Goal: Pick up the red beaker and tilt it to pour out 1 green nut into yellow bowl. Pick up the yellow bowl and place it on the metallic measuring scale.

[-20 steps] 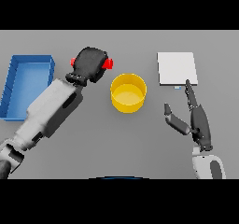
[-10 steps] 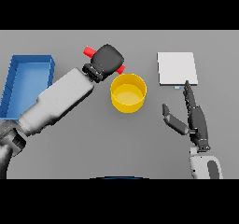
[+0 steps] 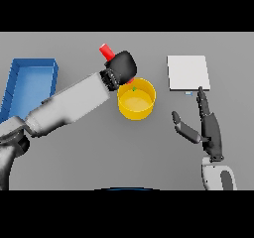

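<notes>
Gripping the red beaker [image 3: 105, 50], left robot hand [image 3: 122, 67] overhangs yellow bowl [image 3: 136, 99].

No readable text, label or number — nothing legible on any surface.

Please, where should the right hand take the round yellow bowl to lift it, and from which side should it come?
Probably the rim and wall of the round yellow bowl on its right side, coming in from the right. The open right hand waits there, while the left hand, tilting the red beaker, crowds the upper-left rim.
</notes>
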Robot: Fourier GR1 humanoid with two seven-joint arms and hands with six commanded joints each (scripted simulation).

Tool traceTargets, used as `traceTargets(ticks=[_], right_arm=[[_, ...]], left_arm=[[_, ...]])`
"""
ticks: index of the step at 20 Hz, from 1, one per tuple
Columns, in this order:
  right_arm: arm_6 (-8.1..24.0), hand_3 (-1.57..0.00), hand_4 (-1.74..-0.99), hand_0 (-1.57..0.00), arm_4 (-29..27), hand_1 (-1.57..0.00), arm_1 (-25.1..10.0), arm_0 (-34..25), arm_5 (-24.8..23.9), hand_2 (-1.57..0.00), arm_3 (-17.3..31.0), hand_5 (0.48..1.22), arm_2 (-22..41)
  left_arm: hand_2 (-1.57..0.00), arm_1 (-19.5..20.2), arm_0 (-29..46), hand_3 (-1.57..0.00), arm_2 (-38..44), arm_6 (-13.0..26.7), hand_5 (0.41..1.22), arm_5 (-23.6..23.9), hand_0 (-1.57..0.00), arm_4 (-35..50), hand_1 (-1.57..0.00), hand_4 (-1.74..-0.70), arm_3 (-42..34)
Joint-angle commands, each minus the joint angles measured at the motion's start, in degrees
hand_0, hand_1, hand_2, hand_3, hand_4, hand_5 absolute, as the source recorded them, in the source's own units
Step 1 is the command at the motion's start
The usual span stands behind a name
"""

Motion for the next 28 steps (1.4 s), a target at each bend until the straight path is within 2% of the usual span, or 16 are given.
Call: traceTargets(ticks=[1,5,6,10,12,15,16,17,18,19,20,22,23,25,27,28], right_arm=[[-0.17,0.00,-1.276,0.00,0.18,0.00,-0.09,0.03,-0.09,0.00,-0.01,0.600,0.00],[-0.35,0.00,-1.250,0.00,2.22,0.00,0.02,-0.07,-1.15,0.00,0.43,0.583,0.69],[0.21,0.00,-1.236,0.00,2.44,0.00,-0.05,-0.36,-1.39,0.00,0.33,0.582,0.60],[-0.79,0.00,-1.204,0.00,2.44,0.00,-0.01,-0.21,-1.33,0.00,0.06,0.591,0.77],[-1.82,0.00,-1.210,0.00,2.16,0.00,-0.29,0.27,-1.14,0.00,0.93,0.592,0.46],[-1.18,0.00,-1.207,0.00,3.53,0.00,0.51,-0.36,-1.97,0.00,0.77,0.594,1.34],[-1.01,0.00,-1.206,0.00,3.87,0.00,0.43,-0.29,-2.33,0.00,0.99,0.592,1.20],[-1.18,0.00,-1.206,0.00,3.51,0.00,0.29,-0.06,-1.86,0.00,0.94,0.592,1.24],[-1.84,0.00,-1.209,0.00,4.17,0.00,0.62,0.27,-2.15,0.00,0.54,0.592,1.82],[-1.51,0.00,-1.203,0.00,3.93,0.00,0.27,-0.14,-2.19,0.00,0.28,0.592,1.36],[-1.58,0.00,-1.201,0.00,4.17,0.00,0.37,0.24,-2.39,0.00,0.02,0.592,1.51],[-2.03,0.00,-1.186,0.00,2.82,0.00,-0.02,0.23,-1.59,0.00,-0.66,0.596,1.02],[-1.39,0.00,-1.183,0.00,2.33,0.00,0.38,-0.20,-1.36,0.00,-0.27,0.596,1.06],[-0.66,0.00,-1.182,0.00,1.40,0.00,0.40,-1.12,-0.81,0.00,0.49,0.593,0.72],[-1.80,0.00,-1.193,0.00,0.18,0.00,0.35,-1.21,-0.16,0.00,0.64,0.597,0.33],[-2.26,0.00,-1.200,0.00,0.08,0.00,0.21,-0.71,0.27,0.00,0.17,0.596,0.63]], left_arm=[[-1.57,-0.21,-0.84,-1.56,-0.74,-0.46,1.221,0.23,-1.57,-0.51,-1.57,-1.74,0.95],[-1.57,-1.17,-4.50,-1.57,-4.37,-1.60,1.221,-1.25,-1.57,-2.51,-1.57,-1.74,3.52],[-1.57,-1.63,-5.34,-1.57,-5.33,-2.47,1.221,-1.39,-1.57,-2.88,-1.57,-1.74,4.51],[-1.57,-1.86,-7.81,-1.57,-9.70,-5.21,1.221,-0.68,-1.57,-5.06,-1.57,-1.73,5.76],[-1.57,-2.12,-8.46,-1.57,-11.62,-6.10,1.221,0.65,-1.57,-5.99,-1.57,-1.73,6.67],[-1.57,-2.28,-11.14,-1.57,-12.85,-7.93,1.221,0.30,-1.57,-5.99,-1.57,-1.73,6.88],[-1.57,-1.72,-11.72,-1.57,-12.67,-7.78,1.221,-0.38,-1.57,-5.54,-1.57,-1.73,6.63],[-1.57,-0.71,-13.24,-1.57,-11.85,-9.29,1.221,-0.39,-1.57,-4.50,-1.57,-1.73,6.64],[-1.57,0.17,-14.92,-1.57,-11.08,-9.60,1.221,0.77,-1.57,-4.02,-1.57,-1.73,7.13],[-1.57,0.33,-16.36,-1.49,-10.25,-9.01,1.221,2.21,-1.57,-3.66,-1.57,-1.73,8.65],[-1.40,1.16,-18.11,-1.51,-9.26,-8.81,1.221,2.65,-1.57,-3.11,-1.57,-1.68,9.95],[-1.46,2.67,-22.12,-1.04,-6.39,-10.05,1.221,4.10,-1.57,-0.83,-1.57,-1.70,12.89],[-1.48,3.89,-23.44,-1.15,-5.21,-10.70,1.221,5.04,-1.57,0.27,-1.57,-1.70,13.94],[-1.51,4.29,-26.48,-1.30,-1.58,-8.64,1.221,4.47,-1.57,3.36,-1.57,-1.71,18.13],[-1.53,5.39,-27.85,-1.40,3.15,-7.24,1.221,4.39,-1.57,8.07,-1.57,-1.72,22.71],[-1.54,6.53,-27.61,-1.38,6.13,-5.45,1.221,4.72,-1.57,11.12,-1.57,-1.72,24.77]])
